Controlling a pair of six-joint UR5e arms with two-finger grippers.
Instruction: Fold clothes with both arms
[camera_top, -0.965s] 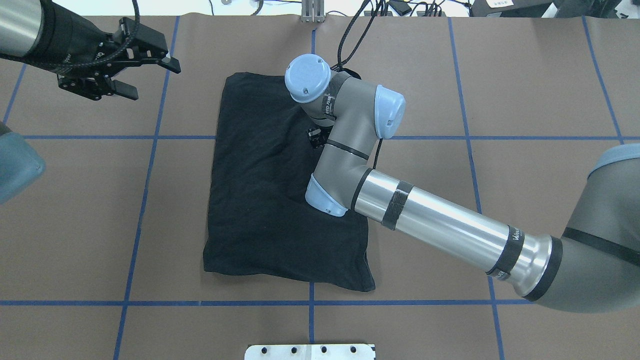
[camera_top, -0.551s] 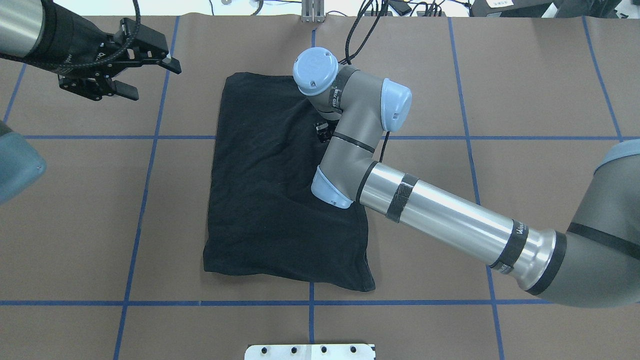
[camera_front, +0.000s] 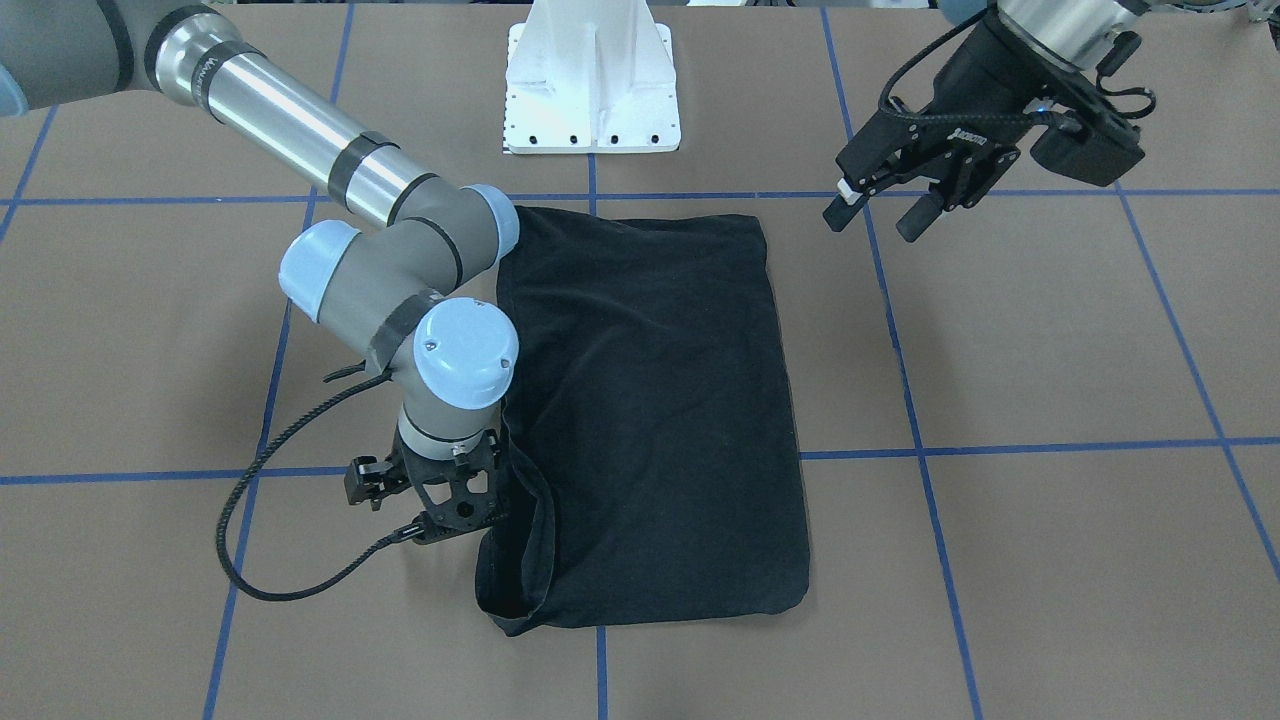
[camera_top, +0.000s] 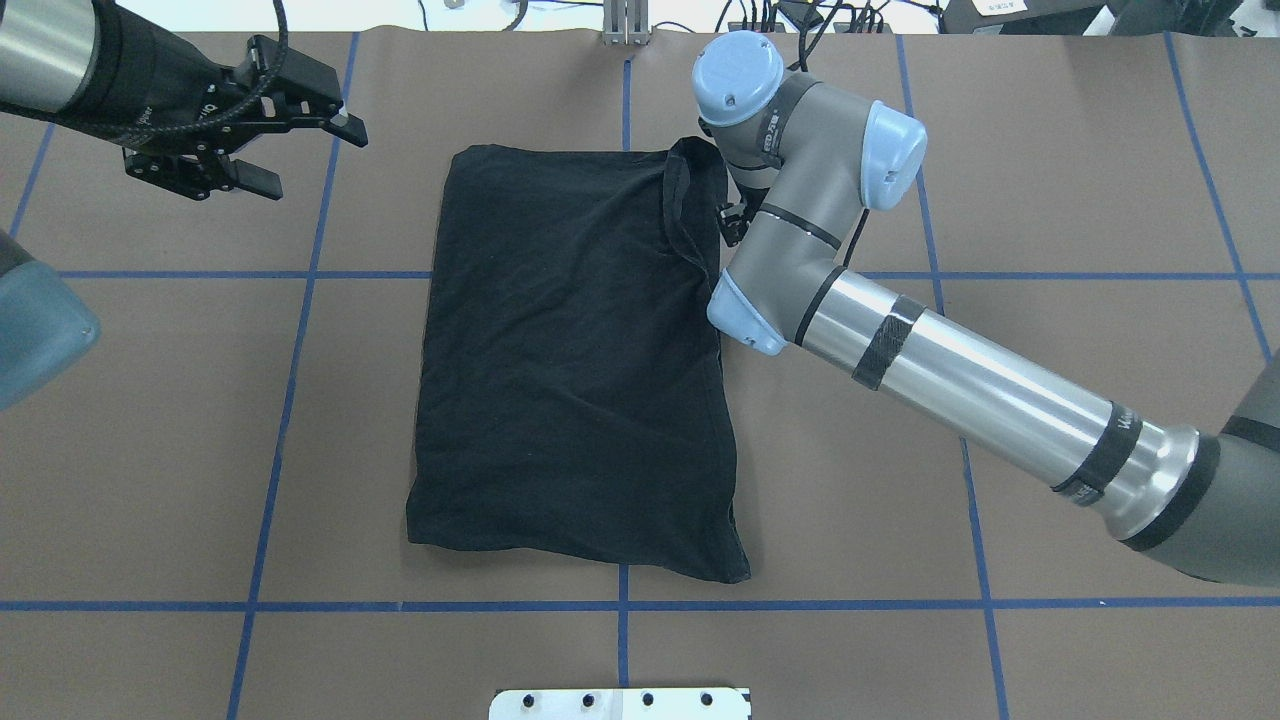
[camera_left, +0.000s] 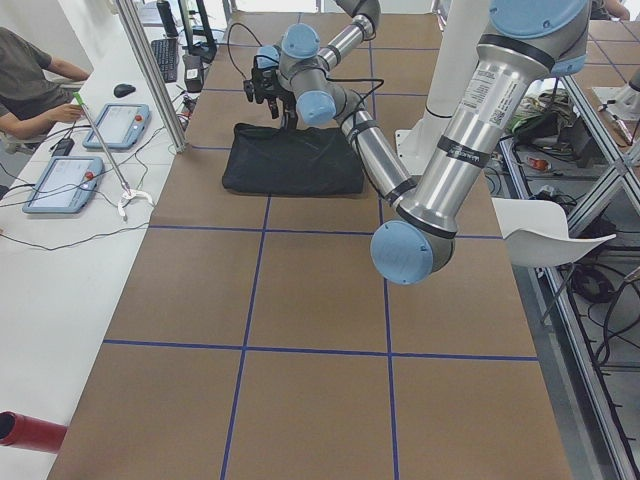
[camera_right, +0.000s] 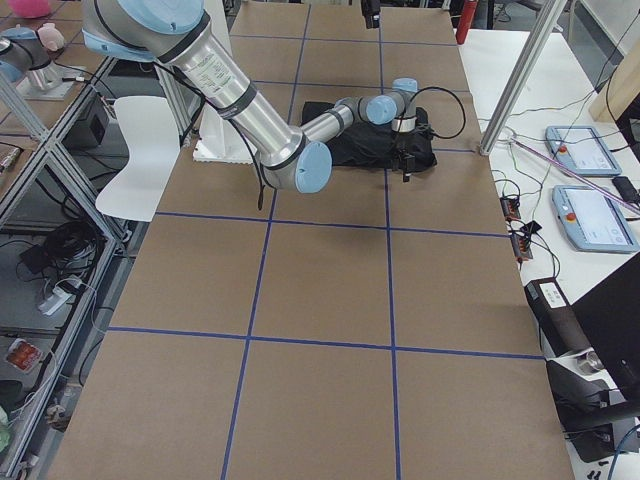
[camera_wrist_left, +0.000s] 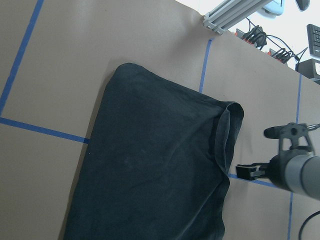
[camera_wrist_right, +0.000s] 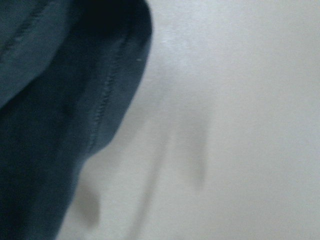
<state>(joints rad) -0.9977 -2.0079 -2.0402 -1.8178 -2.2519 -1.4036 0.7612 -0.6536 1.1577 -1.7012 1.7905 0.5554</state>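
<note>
The clothes are one black T-shirt (camera_top: 570, 370) folded into a plain rectangle, lying flat mid-table (camera_front: 660, 400). No print shows. A raised ridge of cloth (camera_top: 682, 200) stands along its far right edge. My right gripper (camera_top: 728, 218) sits low beside that edge (camera_front: 430, 505), open in the left wrist view (camera_wrist_left: 260, 152). The right wrist view shows only the shirt hem (camera_wrist_right: 45, 125) and bare table. My left gripper (camera_top: 305, 158) hovers open and holds nothing, off the shirt's far left corner (camera_front: 872, 222).
The white pedestal base (camera_front: 590, 90) stands at the robot's edge of the table. A black cable (camera_front: 250, 560) loops in the air by the right wrist. Blue tape lines (camera_top: 290, 350) grid the brown surface. A seated person (camera_left: 30, 70) and tablets (camera_left: 60, 185) are at a side bench.
My right arm has swung from over the shirt's middle to its far right edge. A raised ridge of cloth now shows along that edge. The left gripper has barely moved.
</note>
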